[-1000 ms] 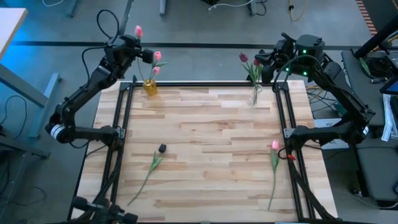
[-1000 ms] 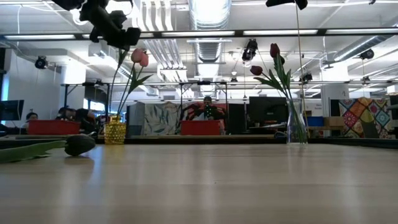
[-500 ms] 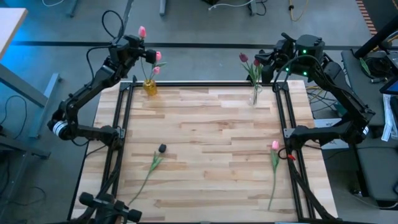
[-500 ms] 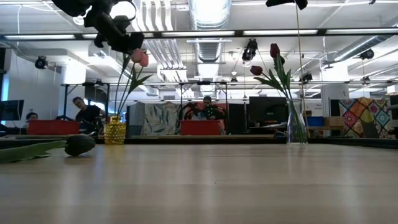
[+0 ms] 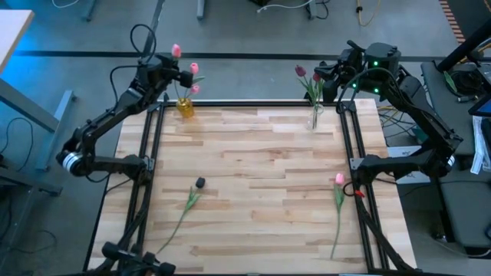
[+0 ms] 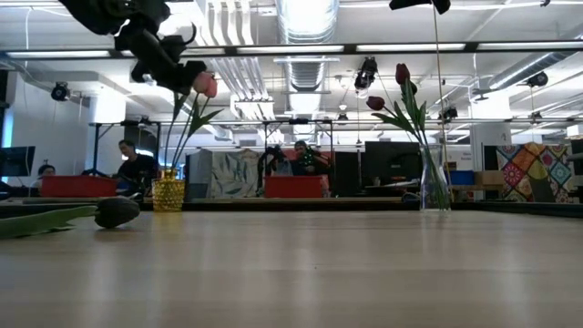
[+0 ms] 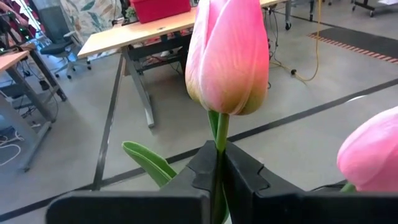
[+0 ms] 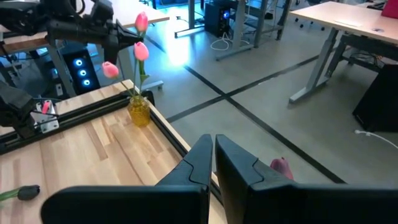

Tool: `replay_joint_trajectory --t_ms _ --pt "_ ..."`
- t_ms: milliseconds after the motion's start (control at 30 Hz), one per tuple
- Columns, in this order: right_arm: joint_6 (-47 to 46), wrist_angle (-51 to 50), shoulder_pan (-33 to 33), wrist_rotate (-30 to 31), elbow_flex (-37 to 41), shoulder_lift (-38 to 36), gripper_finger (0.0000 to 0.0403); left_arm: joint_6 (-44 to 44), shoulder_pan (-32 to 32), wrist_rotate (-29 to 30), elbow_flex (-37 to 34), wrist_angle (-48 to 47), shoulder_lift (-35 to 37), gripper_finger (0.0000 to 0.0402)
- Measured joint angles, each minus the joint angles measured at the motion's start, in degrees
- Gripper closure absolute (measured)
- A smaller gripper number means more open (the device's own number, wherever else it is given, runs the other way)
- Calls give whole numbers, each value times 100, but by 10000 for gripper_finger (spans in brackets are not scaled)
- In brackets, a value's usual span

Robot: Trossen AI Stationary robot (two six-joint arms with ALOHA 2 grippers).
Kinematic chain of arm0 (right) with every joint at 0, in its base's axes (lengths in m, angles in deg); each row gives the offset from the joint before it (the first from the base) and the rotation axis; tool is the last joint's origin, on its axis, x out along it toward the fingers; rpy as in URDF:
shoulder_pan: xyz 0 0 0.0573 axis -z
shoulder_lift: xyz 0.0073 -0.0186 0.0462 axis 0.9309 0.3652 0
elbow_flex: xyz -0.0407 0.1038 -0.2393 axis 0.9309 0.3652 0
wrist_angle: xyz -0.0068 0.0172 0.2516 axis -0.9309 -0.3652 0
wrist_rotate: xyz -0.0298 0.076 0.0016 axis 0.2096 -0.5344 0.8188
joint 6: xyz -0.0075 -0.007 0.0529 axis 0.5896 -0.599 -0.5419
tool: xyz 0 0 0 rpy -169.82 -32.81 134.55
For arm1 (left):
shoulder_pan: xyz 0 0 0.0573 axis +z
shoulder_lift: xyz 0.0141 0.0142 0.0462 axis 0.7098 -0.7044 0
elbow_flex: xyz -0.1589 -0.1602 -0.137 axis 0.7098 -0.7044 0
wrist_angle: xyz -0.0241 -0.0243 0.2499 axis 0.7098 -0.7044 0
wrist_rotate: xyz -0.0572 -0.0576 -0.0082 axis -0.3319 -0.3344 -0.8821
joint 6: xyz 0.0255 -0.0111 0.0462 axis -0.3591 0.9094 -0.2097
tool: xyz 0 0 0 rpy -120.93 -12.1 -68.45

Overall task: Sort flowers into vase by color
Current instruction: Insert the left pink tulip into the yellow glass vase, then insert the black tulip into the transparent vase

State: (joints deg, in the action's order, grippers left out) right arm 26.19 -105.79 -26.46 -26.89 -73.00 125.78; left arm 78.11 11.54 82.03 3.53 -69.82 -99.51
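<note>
The left gripper is pinching a pink tulip by its stem above the yellow vase, where two pink tulips are already standing. The stem tip is probably just above the vase mouth, hard to confirm from here. Lowering it well means keeping the stem upright and threading it between the leaves of the blooms already there.

The right gripper is waiting beyond the clear vase of maroon tulips, fingers nearly together on nothing. Well in front of the yellow vase a black tulip is lying on the table, a loose pink one farther off.
</note>
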Motion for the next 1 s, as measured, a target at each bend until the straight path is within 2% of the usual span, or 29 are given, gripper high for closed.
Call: replay_joint_trajectory --t_ms 300,500,1000 --pt "9 1 1 -11 0 0 390 171 0 -43 -351 81 386 394" --pt "19 0 -1 -11 0 0 390 407 0 -66 -448 -243 578 380" --pt "25 1 -1 -11 0 0 390 411 0 -63 -448 -1333 884 245"
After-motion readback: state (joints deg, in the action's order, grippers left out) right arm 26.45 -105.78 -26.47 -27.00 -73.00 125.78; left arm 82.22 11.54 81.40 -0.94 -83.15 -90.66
